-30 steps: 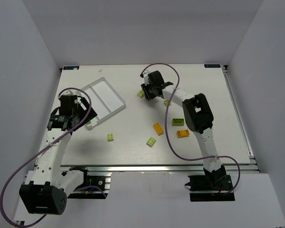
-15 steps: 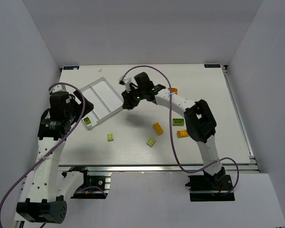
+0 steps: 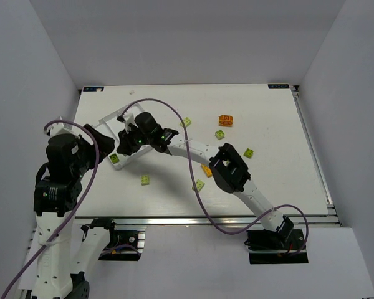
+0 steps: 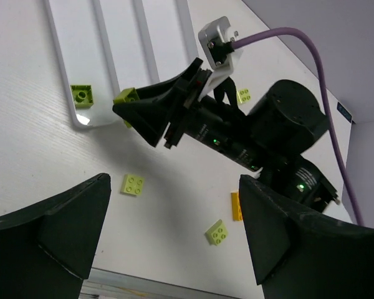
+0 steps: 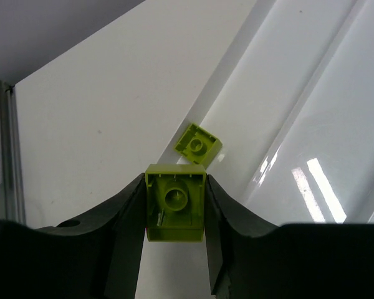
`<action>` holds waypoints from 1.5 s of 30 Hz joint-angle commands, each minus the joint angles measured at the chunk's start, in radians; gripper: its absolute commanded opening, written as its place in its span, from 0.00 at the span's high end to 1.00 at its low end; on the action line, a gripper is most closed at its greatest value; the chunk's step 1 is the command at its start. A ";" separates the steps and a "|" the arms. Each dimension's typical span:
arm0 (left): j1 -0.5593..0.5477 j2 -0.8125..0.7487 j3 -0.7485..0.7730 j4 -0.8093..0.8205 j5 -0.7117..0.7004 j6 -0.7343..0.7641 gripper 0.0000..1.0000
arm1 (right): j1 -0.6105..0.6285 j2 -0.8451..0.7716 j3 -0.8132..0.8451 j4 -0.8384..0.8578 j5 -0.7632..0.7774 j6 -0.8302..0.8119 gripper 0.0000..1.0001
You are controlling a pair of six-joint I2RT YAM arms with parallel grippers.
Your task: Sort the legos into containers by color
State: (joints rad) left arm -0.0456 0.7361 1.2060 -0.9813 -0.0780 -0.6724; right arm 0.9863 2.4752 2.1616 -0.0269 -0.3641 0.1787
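My right gripper (image 5: 174, 212) is shut on a lime green lego (image 5: 174, 202), seen from its hollow underside. It hangs over the near corner of the white tray (image 5: 311, 124); the top view (image 3: 123, 146) shows the right arm stretched far left over it. A second lime lego (image 5: 197, 144) lies in the tray's end compartment, just beyond the held one, and also shows in the left wrist view (image 4: 81, 94). My left gripper (image 4: 168, 243) is open and empty, raised at the left, looking down on the tray (image 4: 115, 37) and the right gripper (image 4: 128, 107).
Loose legos lie on the table: lime ones (image 3: 146, 180) (image 3: 199, 185) near the front, an orange one (image 3: 206, 169) partly under the right arm, a lime one (image 3: 187, 122), an orange one (image 3: 225, 119), a lime one (image 3: 219, 134) and a green one (image 3: 249, 152) further right.
My right arm has swung left from the table's middle back to the tray's near corner, carrying the lime lego. My left arm has drawn back and up, away from the tray.
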 commanded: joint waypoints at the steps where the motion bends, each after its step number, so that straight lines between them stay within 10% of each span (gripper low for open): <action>1: 0.009 -0.020 0.023 -0.066 0.018 -0.023 0.07 | 0.018 0.030 0.030 0.160 0.142 0.061 0.98; 9: 0.009 -0.032 0.030 -0.111 0.037 -0.015 0.07 | 0.035 0.103 0.049 0.222 0.175 0.059 0.87; 16: 0.009 -0.037 0.021 -0.131 0.063 -0.012 0.07 | 0.040 0.125 0.060 0.257 0.189 0.050 0.51; 24: 0.009 -0.038 -0.002 -0.094 0.132 -0.007 0.08 | 0.023 0.045 0.024 0.274 0.180 0.076 0.42; 28: 0.009 -0.038 -0.034 -0.047 0.176 -0.007 0.16 | -0.018 -0.016 0.015 0.222 0.201 0.076 0.51; 35: 0.009 -0.086 -0.207 0.075 0.274 -0.036 0.70 | -0.222 -0.328 -0.264 0.029 0.131 0.029 0.87; 38: 0.009 -0.102 -0.272 0.130 0.306 -0.041 0.71 | -0.288 -0.441 -0.377 -0.204 0.044 -0.097 0.67; 43: 0.000 -0.087 -0.376 0.220 0.331 -0.030 0.24 | -0.429 -0.646 -0.555 -0.505 -0.030 -0.535 0.22; 45: 0.000 -0.078 -0.407 0.246 0.348 -0.026 0.22 | -0.478 -0.700 -0.639 -0.625 -0.083 -0.669 0.11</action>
State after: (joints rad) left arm -0.0429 0.6518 0.8303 -0.8299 0.2222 -0.7082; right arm 0.5133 1.8412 1.6081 -0.3763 -0.3313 -0.1932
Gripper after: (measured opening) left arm 0.772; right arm 0.870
